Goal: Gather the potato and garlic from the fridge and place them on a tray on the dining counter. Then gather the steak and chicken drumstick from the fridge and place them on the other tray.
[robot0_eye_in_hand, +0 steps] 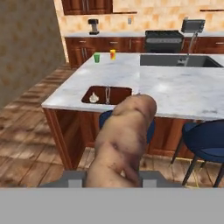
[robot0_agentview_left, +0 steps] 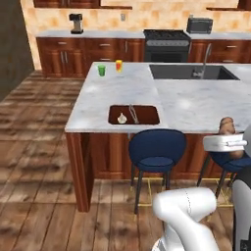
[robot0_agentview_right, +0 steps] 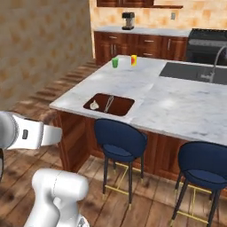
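Marble covers the dining surface (robot0_agentview_left: 196,105), where the garlic (robot0_agentview_left: 121,118) already lies in a red-brown tray (robot0_agentview_left: 147,115). The potato (robot0_eye_in_hand: 124,140) is carried pinched in the pincer (robot0_eye_in_hand: 114,181), short of the surface, presumably to be set beside it.

Pincer (robot0_eye_in_hand: 114,181) clamped on potato (robot0_eye_in_hand: 124,140), held forward.
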